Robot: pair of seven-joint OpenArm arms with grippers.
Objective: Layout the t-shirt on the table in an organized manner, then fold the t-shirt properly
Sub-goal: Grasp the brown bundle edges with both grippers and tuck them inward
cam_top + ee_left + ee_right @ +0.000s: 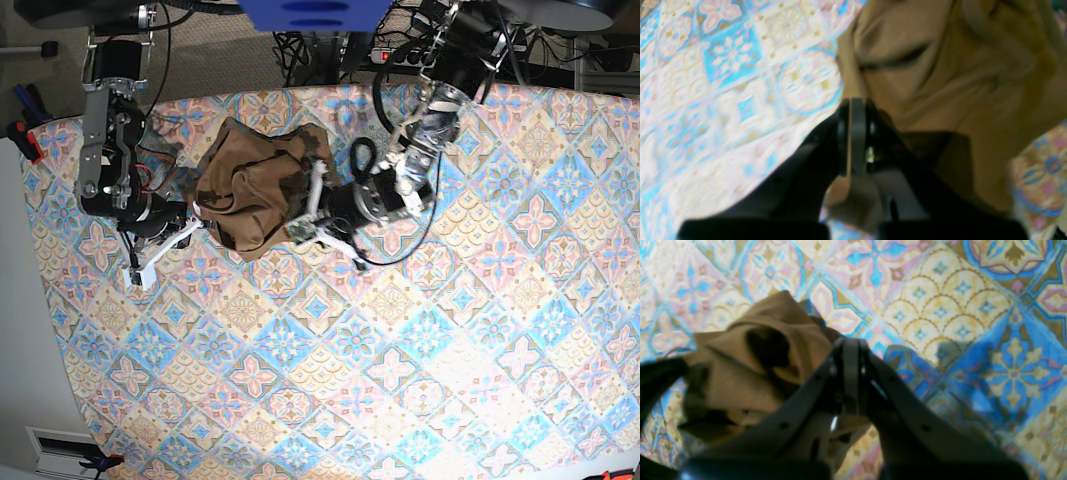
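The tan-brown t-shirt [258,185] lies bunched and wrinkled at the back left of the tiled table [400,350]. My left gripper [303,222] sits at the shirt's right edge. In the left wrist view its jaws [857,103] are pressed together, with the t-shirt [940,66] rising behind them and a strip of tan cloth caught between the fingers lower down. My right gripper [195,213] sits at the shirt's left edge. In the right wrist view it [850,341] is shut too, with the t-shirt [766,340] heaped on its left and cloth showing between its fingers.
The table [723,100] [940,323] stretches bare to the front and right of the shirt. Its left edge [35,250] runs close to my right arm. Cables and a power strip [400,50] lie beyond the back edge. A red clamp [30,140] sits at the far left.
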